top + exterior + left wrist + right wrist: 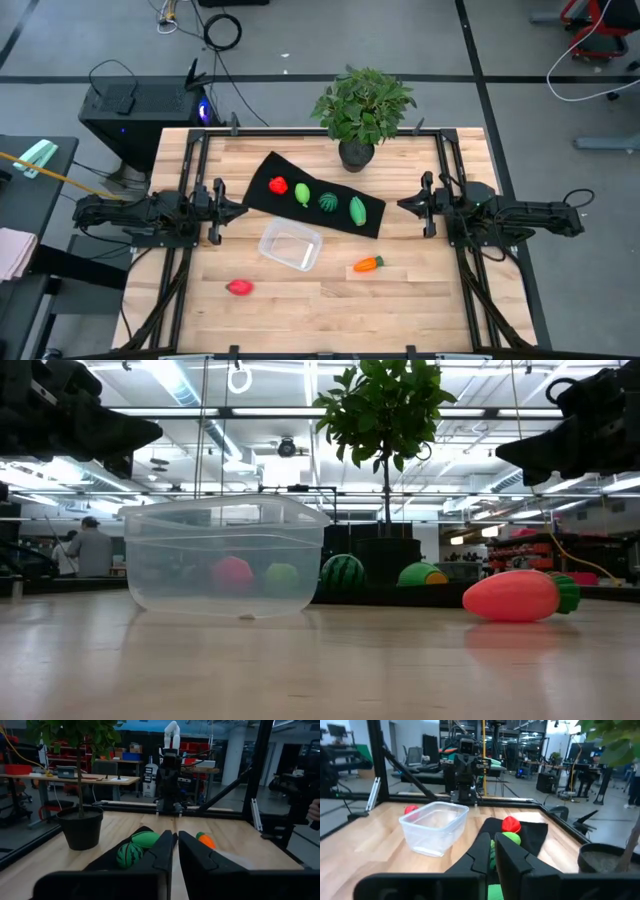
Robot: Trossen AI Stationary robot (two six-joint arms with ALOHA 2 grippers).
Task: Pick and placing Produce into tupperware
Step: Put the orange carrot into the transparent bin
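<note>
The clear tupperware (291, 247) stands on the wooden table, near the middle. Four produce pieces lie on the black mat (262, 170) behind it: a red one (278, 185), a light green one (302, 194), a dark striped one (328, 201) and a green one (358, 209). The orange carrot (368, 264) lies to the right of the tupperware, and a second red piece (239, 287) lies nearer the front left. My left gripper (232, 207) is shut and empty, left of the mat and above the table. My right gripper (405, 205) is shut and empty, right of the mat.
A leafy potted plant (360, 110) stands at the table's far edge, just behind the mat. Black frame rails (190, 150) run along the table's sides. Bare wood lies at the front, between the red piece and the carrot.
</note>
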